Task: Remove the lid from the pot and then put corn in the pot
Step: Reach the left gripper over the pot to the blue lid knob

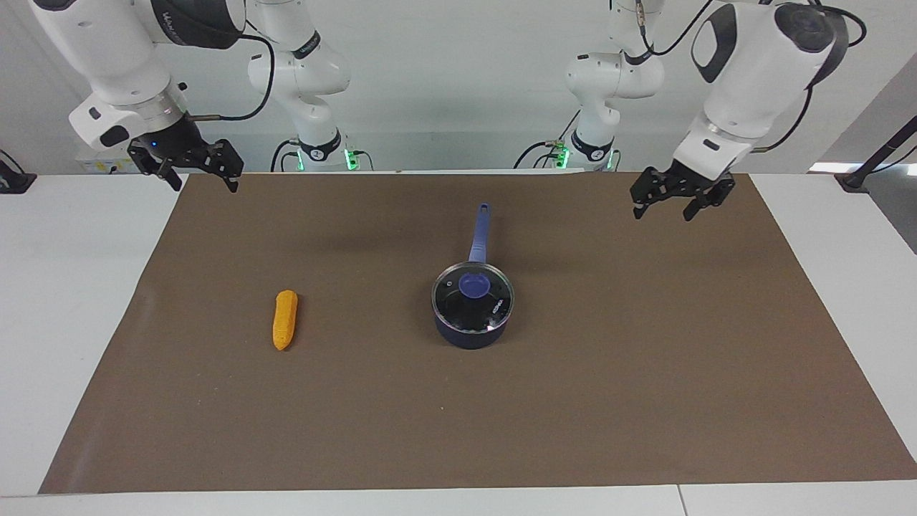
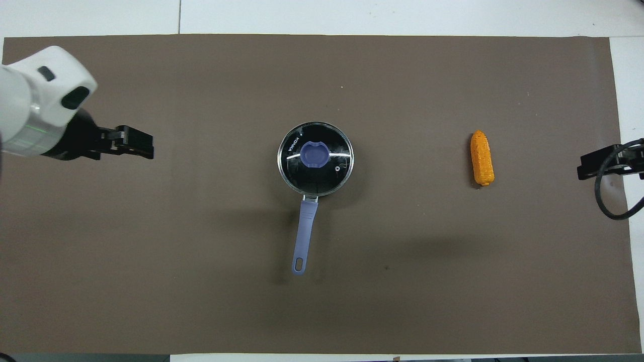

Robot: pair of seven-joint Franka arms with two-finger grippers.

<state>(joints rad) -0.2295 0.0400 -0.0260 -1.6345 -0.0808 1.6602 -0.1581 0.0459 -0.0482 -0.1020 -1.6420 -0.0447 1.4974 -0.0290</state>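
- Left gripper [image 1: 675, 201]: raised over the brown mat [image 1: 645, 373], toward the left arm's end of the table [image 1: 71, 287]. The fingers point down and stand apart with a clear gap between them; nothing is held. The left arm is moving
- In the overhead view the left gripper [image 2: 143, 143] hangs over the mat [image 2: 151, 281], well apart from the pot, at the side of the pot toward the left arm's end
- Right gripper [image 1: 202, 172]: raised over the edge of the mat, toward the right arm's end of the table. The fingers are spread apart and grip nothing. The right arm waits
- In the overhead view only the tip of the right gripper [image 2: 601, 163] shows, at the mat's edge, near the corn but clear of it
- Corn [image 1: 285, 319] [image 2: 482, 158]: lies flat on the mat, well below the right gripper and not touched by it, its long axis running toward and away from the robots
- Pot [image 1: 471, 315] [image 2: 305, 234]: stands upright on the mat near its middle, between the two grippers and well apart from both. Its long handle points toward the robots
- Lid [image 1: 473, 295] [image 2: 315, 158]: seated on the pot, covering its mouth, blue knob upward. Neither gripper touches it
- Corn and pot are well apart, the corn toward the right arm's end
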